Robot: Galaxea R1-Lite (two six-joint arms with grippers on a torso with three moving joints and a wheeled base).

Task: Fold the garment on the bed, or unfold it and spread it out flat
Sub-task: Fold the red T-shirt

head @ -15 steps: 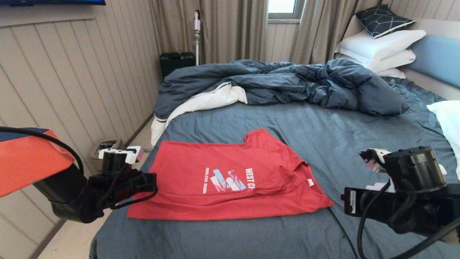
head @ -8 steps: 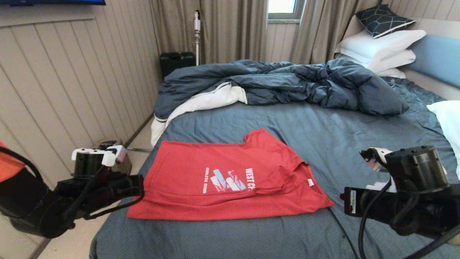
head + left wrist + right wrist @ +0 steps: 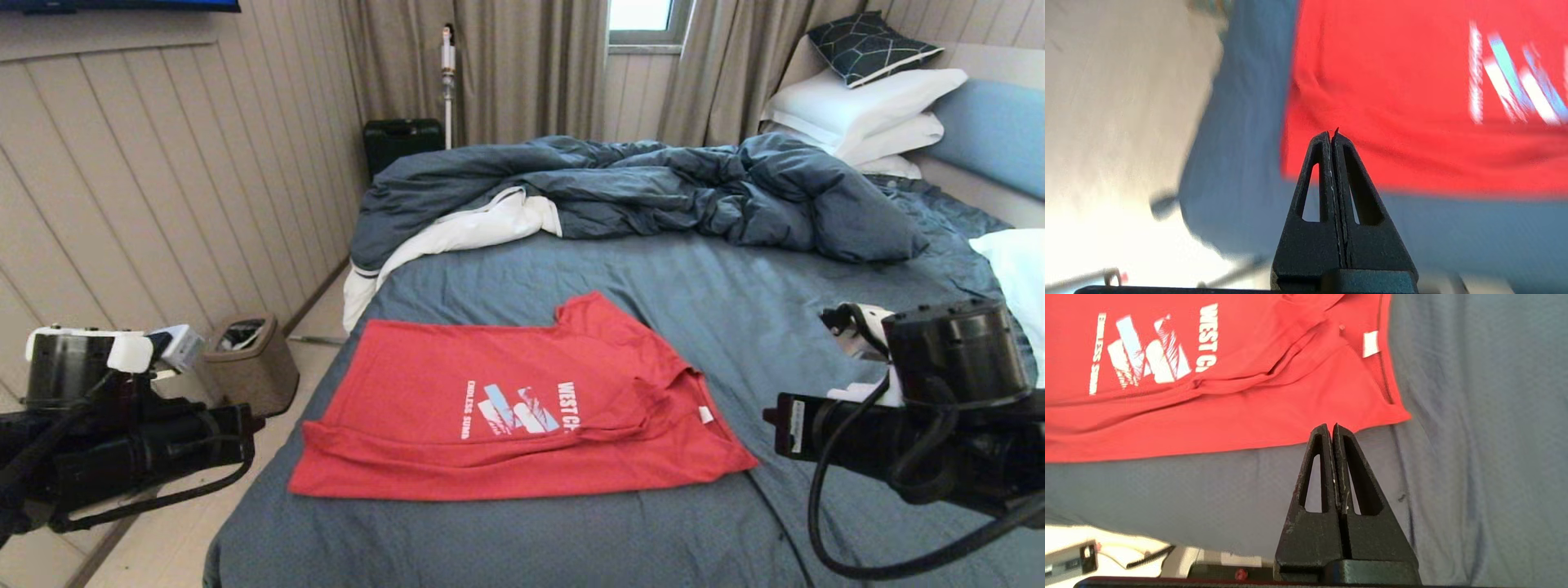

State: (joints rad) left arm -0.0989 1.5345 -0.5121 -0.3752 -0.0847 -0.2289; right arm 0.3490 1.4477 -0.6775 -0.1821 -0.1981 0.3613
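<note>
The garment, a red T-shirt with white lettering and a white and light-blue graphic, lies on the near part of the bed; its near edge and one side are folded over. My left gripper is shut and empty, hanging beside the bed's left edge, short of the garment's left hem. My right gripper is shut and empty above the sheet, just off the garment's near right corner. Neither gripper touches the cloth.
A rumpled dark blue duvet covers the far half of the bed, with white pillows at the headboard and another pillow at the right. A small bin stands on the floor left of the bed, beside my left arm.
My left arm has drawn back to the left, off the bed's edge and away from the garment's left corner. The right arm has risen slightly. The garment has not moved.
</note>
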